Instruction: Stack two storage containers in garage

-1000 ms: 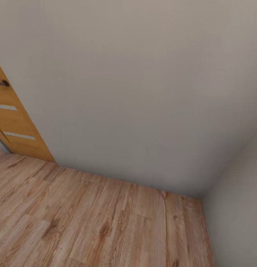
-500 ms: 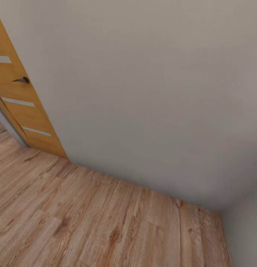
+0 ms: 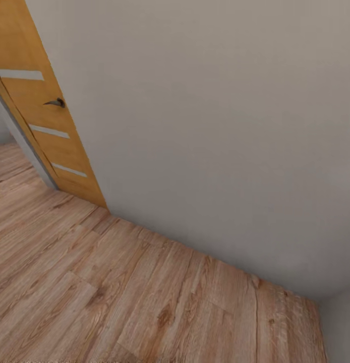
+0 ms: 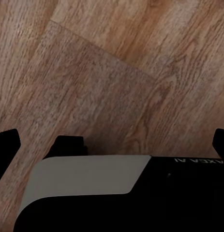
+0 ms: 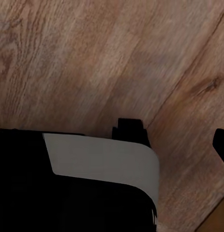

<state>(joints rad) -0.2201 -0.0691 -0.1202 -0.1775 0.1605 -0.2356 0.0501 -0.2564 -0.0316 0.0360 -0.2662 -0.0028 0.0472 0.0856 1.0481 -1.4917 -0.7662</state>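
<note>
The head camera has swung, bringing more of the wooden door (image 3: 44,108) into frame; no container visible, finger spread impossible to judge.

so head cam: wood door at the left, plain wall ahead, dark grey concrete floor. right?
Not the floor. The head view shows light wood planks, not dark grey concrete. The wood door at the left and the plain wall ahead are right.
</note>
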